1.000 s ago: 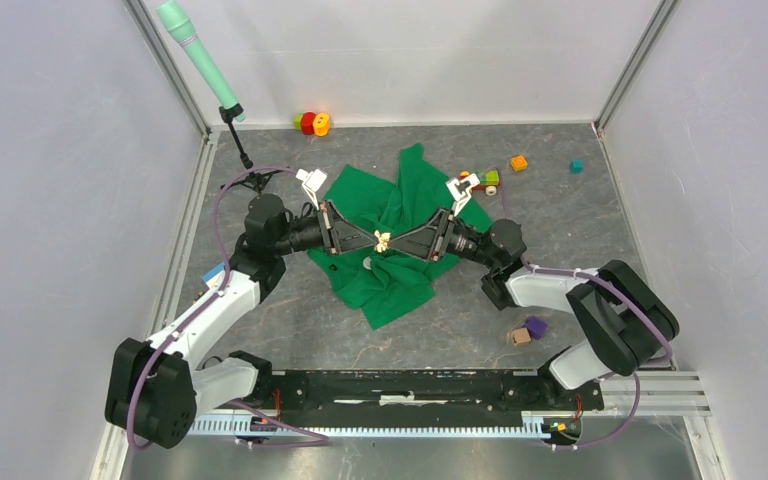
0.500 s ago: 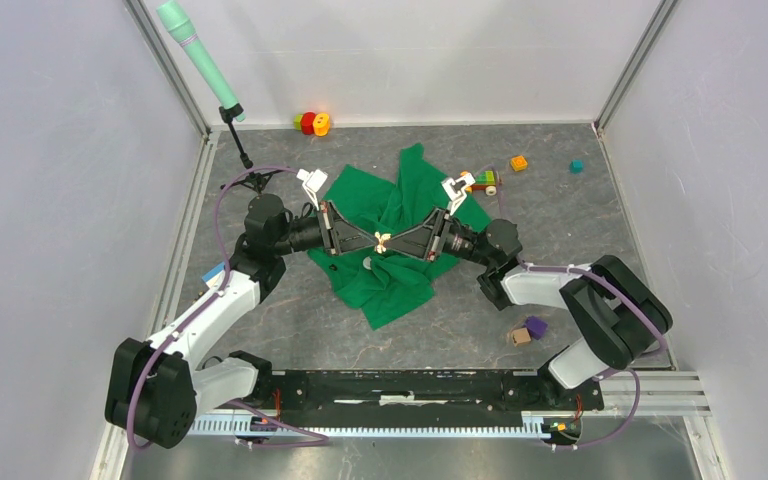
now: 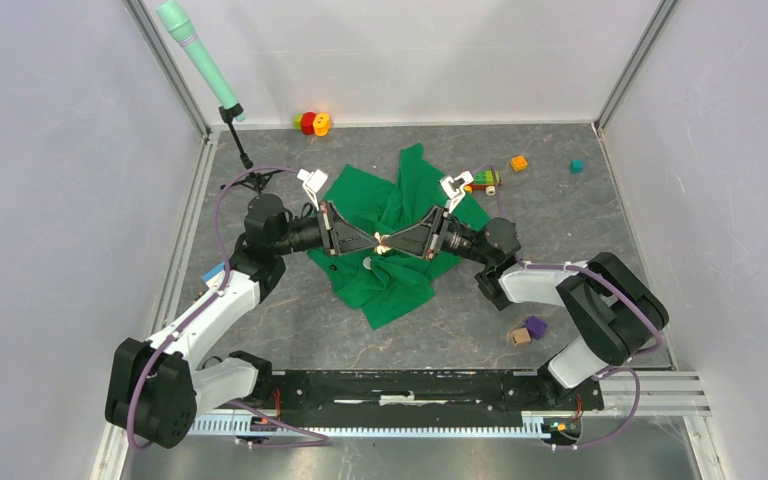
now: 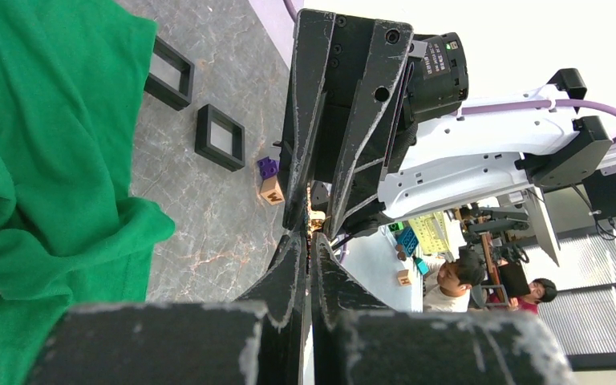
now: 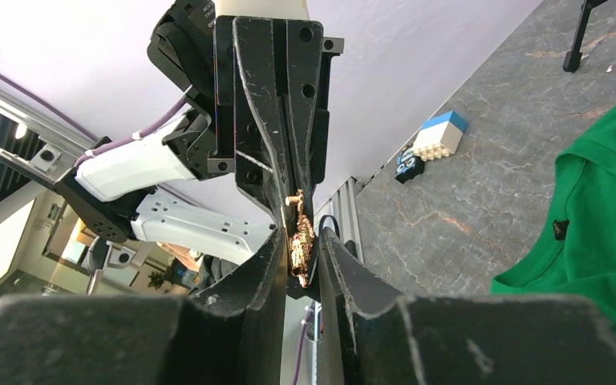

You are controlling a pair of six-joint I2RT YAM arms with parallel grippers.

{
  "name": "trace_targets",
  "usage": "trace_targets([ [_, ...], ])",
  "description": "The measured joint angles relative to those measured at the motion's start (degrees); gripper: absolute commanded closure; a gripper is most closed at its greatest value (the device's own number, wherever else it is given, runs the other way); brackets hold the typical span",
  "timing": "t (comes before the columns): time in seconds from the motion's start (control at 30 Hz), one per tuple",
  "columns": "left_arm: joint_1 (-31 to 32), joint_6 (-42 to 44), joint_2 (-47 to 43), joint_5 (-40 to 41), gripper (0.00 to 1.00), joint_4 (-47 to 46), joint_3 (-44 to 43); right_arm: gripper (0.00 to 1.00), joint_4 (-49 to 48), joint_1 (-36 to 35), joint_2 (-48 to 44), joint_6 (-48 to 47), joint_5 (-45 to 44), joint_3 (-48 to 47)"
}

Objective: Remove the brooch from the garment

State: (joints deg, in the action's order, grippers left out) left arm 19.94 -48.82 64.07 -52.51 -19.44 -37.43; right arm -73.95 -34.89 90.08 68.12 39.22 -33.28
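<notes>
Step in hand: a handover in mid-air, judging by both tips meeting over the large bright green fabric garment [image 3: 392, 262].
Right gripper [image 5: 299, 250]: narrowed onto the tiny gold metal brooch [image 5: 298, 237], which sits between its fingertips.
Left gripper [image 4: 310, 241]: fingers closed to a thin slit at the same spot; whether they also pinch the brooch, I cannot tell.
Brooch position: lifted above the garment, apparently clear of the cloth.
Next move: likely one gripper lets go and the other carries the brooch aside.
Hard to make out: the pin's clasp, and any thread of fabric clinging.
</notes>
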Motion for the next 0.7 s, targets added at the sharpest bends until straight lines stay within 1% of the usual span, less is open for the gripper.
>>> trace_targets([
  [0.13, 0.0, 0.0, 0.0, -0.1, 0.98, 0.0, 0.0, 0.77, -0.3, -0.3, 0.3, 0.2, 0.0, -0.2],
  [0.3, 0.0, 0.0, 0.0, -0.1, 0.98, 0.0, 0.0, 0.76, -0.4, -0.3, 0.7, 0.2, 0.3, -0.5],
  [0.43, 0.0, 0.0, 0.0, -0.1, 0.98, 0.0, 0.0, 0.8, -0.3, -0.3, 0.7, 0.1, 0.4, -0.6],
  [0.7, -0.2, 0.2, 0.0, 0.0, 0.98, 0.9, 0.0, 0.83, 2.5, -0.3, 0.6, -1.1, 0.4, -1.2],
])
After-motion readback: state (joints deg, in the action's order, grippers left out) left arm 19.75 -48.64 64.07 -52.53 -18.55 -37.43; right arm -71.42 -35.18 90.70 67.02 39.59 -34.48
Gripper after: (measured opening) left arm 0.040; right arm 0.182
